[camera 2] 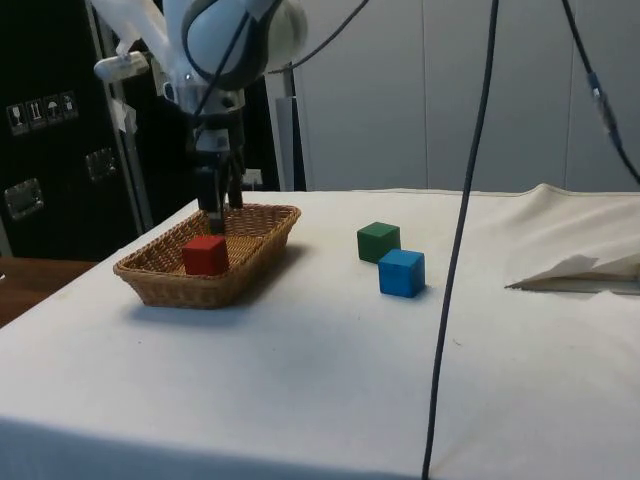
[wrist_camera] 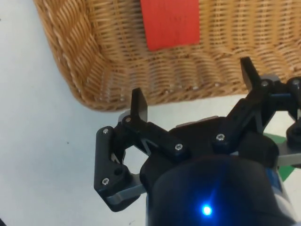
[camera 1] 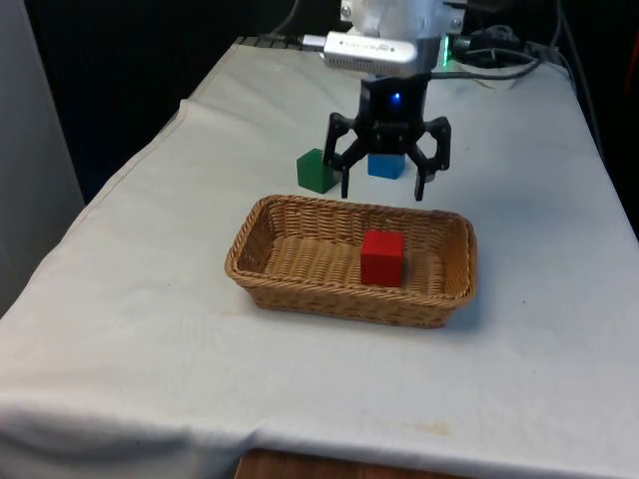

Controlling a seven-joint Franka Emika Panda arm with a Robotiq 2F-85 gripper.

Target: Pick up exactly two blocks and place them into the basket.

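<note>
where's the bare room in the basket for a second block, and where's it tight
Inside the basket, the woven floor between the red block and the wall at the front view's left is free. It is crowded behind the far rim: the open gripper hangs there, with the green block and blue block behind it.

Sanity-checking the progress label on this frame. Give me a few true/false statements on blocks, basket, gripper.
1. The red block lies inside the basket. True.
2. The gripper is shut on the blue block. False: its fingers are spread and empty, and the blue block sits on the cloth.
3. The green block and the blue block are both on the table, outside the basket. True.
4. Two blocks are already in the basket. False: just the red one is in it.
5. The gripper hangs above the basket's far rim, as the front view shows it. True.
</note>
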